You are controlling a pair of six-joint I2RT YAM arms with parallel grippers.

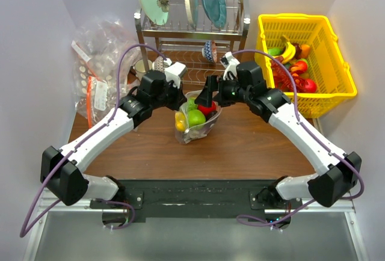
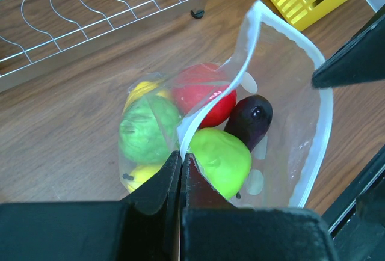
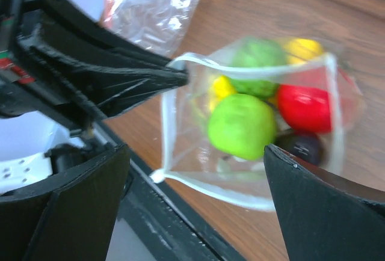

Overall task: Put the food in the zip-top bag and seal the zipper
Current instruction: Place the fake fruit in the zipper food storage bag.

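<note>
zip-top bag point(image 2: 289, 122) gaping, food point(image 2: 222, 159) inside | left fingers point(image 2: 157, 190) pinch rim | right fingers point(image 3: 316, 213) spread

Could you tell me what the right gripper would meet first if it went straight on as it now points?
Probably the light green fruit in the open bag, though depth is unclear.

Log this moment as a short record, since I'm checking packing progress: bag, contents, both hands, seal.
bag: clear dotted bag, mouth open
contents: green, red, purple and yellow toy foods
left hand: shut on the bag's rim
right hand: open, over the bag's mouth
seal: not yet pressed shut
basket: yellow, more toy foods inside
</note>
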